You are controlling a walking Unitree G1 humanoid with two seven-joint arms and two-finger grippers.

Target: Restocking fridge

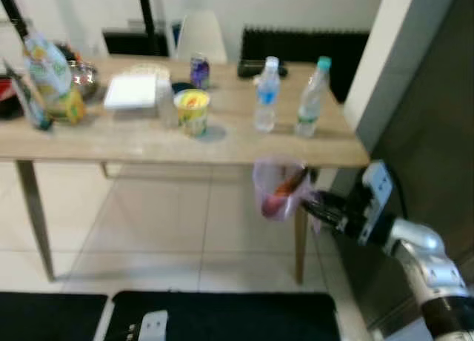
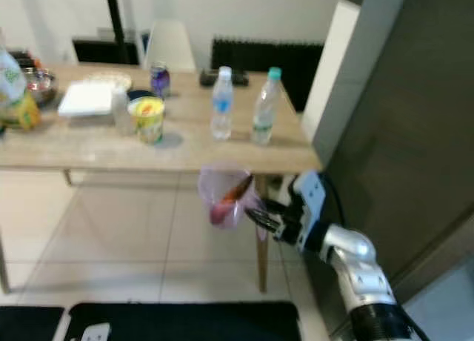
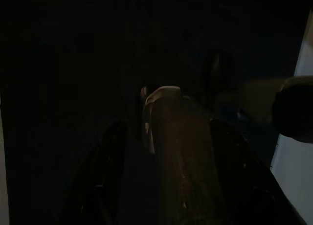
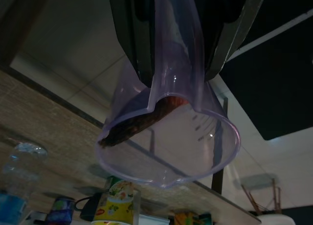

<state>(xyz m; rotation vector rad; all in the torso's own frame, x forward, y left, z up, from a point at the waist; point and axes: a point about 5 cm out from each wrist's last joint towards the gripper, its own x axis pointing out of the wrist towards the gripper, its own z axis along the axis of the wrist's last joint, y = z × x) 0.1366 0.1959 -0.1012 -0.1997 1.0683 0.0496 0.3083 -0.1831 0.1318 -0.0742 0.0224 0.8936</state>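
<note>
beside the table (image 1: 178, 144), right gripper (image 1: 315, 202) clamps a clear pitcher (image 1: 278, 187) upright, mouth upward.

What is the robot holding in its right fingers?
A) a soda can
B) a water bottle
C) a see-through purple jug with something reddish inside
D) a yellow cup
C: the right gripper is shut on the clear purple jug beside the table; the bottles, cup and can stand on top.
</note>
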